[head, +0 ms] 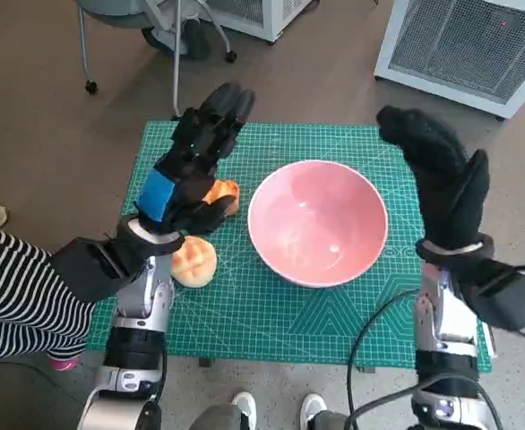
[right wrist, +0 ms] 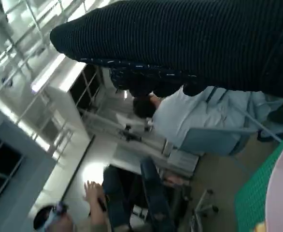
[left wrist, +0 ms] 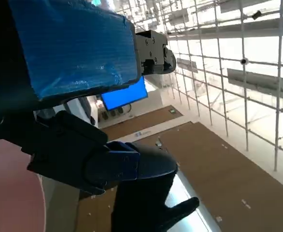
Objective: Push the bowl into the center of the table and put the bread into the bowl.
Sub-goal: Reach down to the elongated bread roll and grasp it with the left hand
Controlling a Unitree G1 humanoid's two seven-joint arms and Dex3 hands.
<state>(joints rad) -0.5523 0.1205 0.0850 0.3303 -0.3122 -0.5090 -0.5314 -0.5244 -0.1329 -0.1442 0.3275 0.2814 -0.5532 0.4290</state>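
Bowl: a pink bowl (head: 317, 222) is seen on the green cutting mat (head: 334, 313), roughly in the middle of the table and slightly toward the right hand's side; the push step is judged to be largely done. Nothing is seen inside the bowl.

Bread: two pieces are seen beside the bowl on the left hand's side. A pale round bun (head: 193, 262) lies on the mat, clear of the bowl. An orange-brown piece (head: 222, 193) is partly hidden under the left hand's fingers, so its full shape cannot be made out.

Left hand: the left hand (head: 193, 168) is raised over the orange-brown piece with its fingers extended away from the robot. No grip on anything is shown; the hand is judged to be held open. Whether it touches the piece below cannot be told. In the left wrist view only the taped back, the fingers, part of the bowl and the room beyond are shown.

Right hand: the right hand (head: 440, 172) is held flat and upright beside the bowl's far-right rim, fingers together and extended, nothing in it. This placement is judged to suit guarding or nudging the bowl; contact with the rim is not shown.

Surroundings: a person in a striped sleeve (head: 12, 287) is seen at the table's left edge, and another person (right wrist: 180, 113) is shown in the right wrist view.

Remaining: the bread is not yet placed in the bowl.
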